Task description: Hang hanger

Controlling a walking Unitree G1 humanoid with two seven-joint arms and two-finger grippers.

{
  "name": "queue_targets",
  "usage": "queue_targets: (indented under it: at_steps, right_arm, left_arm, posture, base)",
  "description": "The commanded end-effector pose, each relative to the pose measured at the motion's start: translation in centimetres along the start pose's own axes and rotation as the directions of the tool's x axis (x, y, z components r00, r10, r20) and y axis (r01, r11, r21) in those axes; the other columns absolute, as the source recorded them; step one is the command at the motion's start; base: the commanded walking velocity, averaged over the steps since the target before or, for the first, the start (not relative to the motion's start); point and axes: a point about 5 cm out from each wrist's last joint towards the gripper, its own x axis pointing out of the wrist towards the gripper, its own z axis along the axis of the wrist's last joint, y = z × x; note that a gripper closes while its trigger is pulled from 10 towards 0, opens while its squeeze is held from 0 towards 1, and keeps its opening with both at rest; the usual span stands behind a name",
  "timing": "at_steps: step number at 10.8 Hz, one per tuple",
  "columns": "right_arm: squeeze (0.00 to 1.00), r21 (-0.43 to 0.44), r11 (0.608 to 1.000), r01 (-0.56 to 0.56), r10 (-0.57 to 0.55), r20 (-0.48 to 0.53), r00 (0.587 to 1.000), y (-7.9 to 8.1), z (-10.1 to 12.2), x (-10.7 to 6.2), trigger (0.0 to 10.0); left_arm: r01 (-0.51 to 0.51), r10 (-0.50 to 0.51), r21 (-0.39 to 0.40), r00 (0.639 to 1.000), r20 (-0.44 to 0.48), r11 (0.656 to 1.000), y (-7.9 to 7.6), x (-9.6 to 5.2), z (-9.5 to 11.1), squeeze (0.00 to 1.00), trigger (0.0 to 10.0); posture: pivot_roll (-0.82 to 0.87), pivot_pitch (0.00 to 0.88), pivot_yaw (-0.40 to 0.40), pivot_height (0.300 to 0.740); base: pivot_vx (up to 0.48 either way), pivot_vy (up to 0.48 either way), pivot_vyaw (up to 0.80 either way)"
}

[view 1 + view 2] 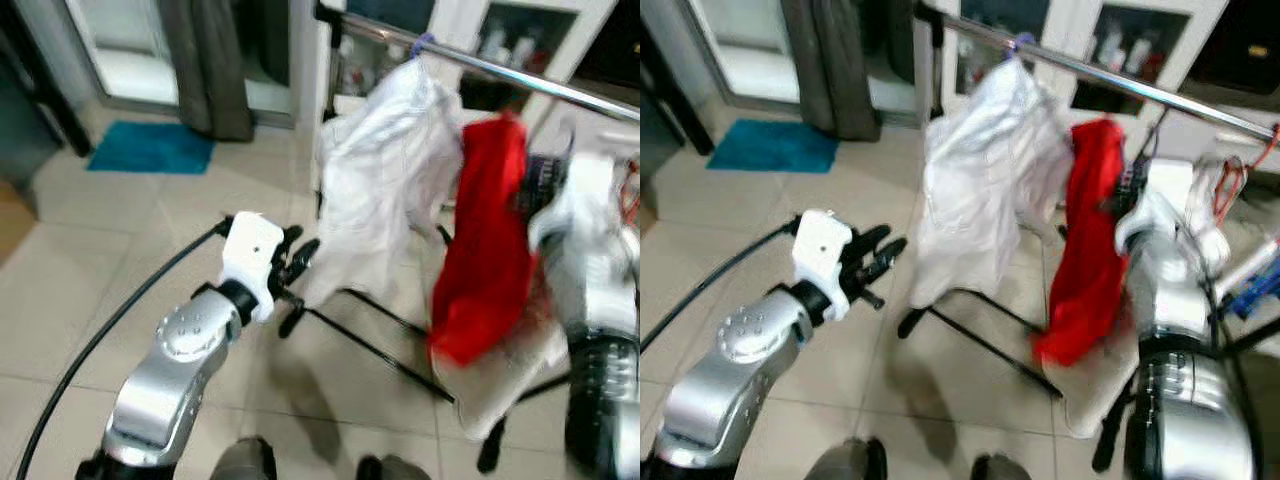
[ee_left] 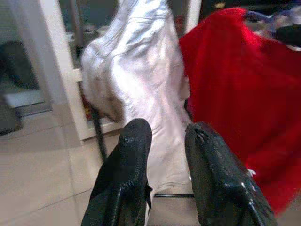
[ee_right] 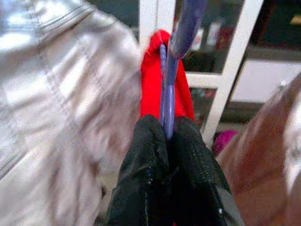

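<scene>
Beige floor tiles (image 1: 90, 250) spread under a black-legged clothes rack whose chrome rail (image 1: 520, 75) slopes across the top of the head views, with white-framed glass cabinets behind it. A white garment (image 1: 375, 190) already hangs from the rail on a purple hook. Just beside it, toward the robot's right, a red garment (image 1: 490, 250) rides on a purple hanger (image 3: 167, 80). The right pincer (image 3: 167, 136) has its two black fingers pressed together on the hanger's thin stem, and the hanger's neck and hook rise straight up from that pinch. In the head views the red garment's top sits a little below the rail, so the hook probably has yet to go up and over it; the exact gap is blurred. The rail therefore lies above and slightly beyond the right pincer, running across its line of reach. The left pincer (image 2: 167, 141) hovers low, well apart from the rail, fingers slightly spread and holding nothing, pointing toward the white garment.
</scene>
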Motion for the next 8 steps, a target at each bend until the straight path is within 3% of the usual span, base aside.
queue_targets:
  at_steps: [1, 3, 4, 5, 7, 8]
  right_arm:
    - [0.0, 0.017, 1.0, -0.021, 0.02, 0.054, 0.998, 0.7, 1.3, -1.0, 10.0]
    - [0.0, 0.068, 0.996, -0.055, 0.055, 0.006, 0.998, 3.2, -0.3, -6.1, 10.0]
    - [0.0, 0.075, 0.995, -0.067, 0.068, -0.016, 0.998, 3.9, -0.5, -7.3, 10.0]
    - [0.0, 0.047, 0.997, -0.064, 0.069, -0.099, 0.993, 4.8, -2.0, -9.4, 10.0]
    - [0.0, 0.007, 0.999, -0.038, 0.039, -0.169, 0.985, 5.6, -3.5, -11.0, 10.0]
    - [0.0, 0.093, 0.996, 0.003, 0.011, -0.151, 0.989, 5.9, -3.3, -11.0, 10.0]
  left_arm:
    - [-0.034, 0.034, 0.007, 0.999, 0.0, 0.999, 0.2, -0.3, -0.3, 0.0, 10.0]
    - [-0.144, 0.144, 0.039, 0.99, -0.009, 0.989, 1.5, -1.0, -1.4, 0.0, 10.0]
    - [-0.152, 0.153, 0.029, 0.988, -0.021, 0.988, 1.6, -1.1, -1.7, 0.0, 10.0]
    - [-0.167, 0.169, 0.029, 0.984, -0.052, 0.985, 1.8, -1.4, -2.5, 0.0, 10.0]
    - [-0.194, 0.195, 0.035, 0.979, -0.053, 0.98, 2.1, -1.5, -3.0, 0.0, 10.0]
    - [-0.199, 0.201, 0.029, 0.979, -0.043, 0.979, 2.2, -1.3, -2.7, 0.0, 10.0]
  posture:
    - [0.02, 0.039, -0.025, 0.74]
    - [0.0, 0.026, -0.02, 0.74]
    - [0.0, 0.024, -0.022, 0.74]
    - [0.0, 0.021, -0.023, 0.74]
    - [0.0, 0.018, -0.027, 0.74]
    - [0.0, 0.016, -0.028, 0.74]
  base:
    - [0.0, 0.0, 0.0]
    - [0.0, 0.0, 0.0]
    - [0.0, 0.0, 0.0]
    - [0.0, 0.0, 0.0]
    - [0.0, 0.0, 0.0]
    - [0.24, 0.0, -0.61]
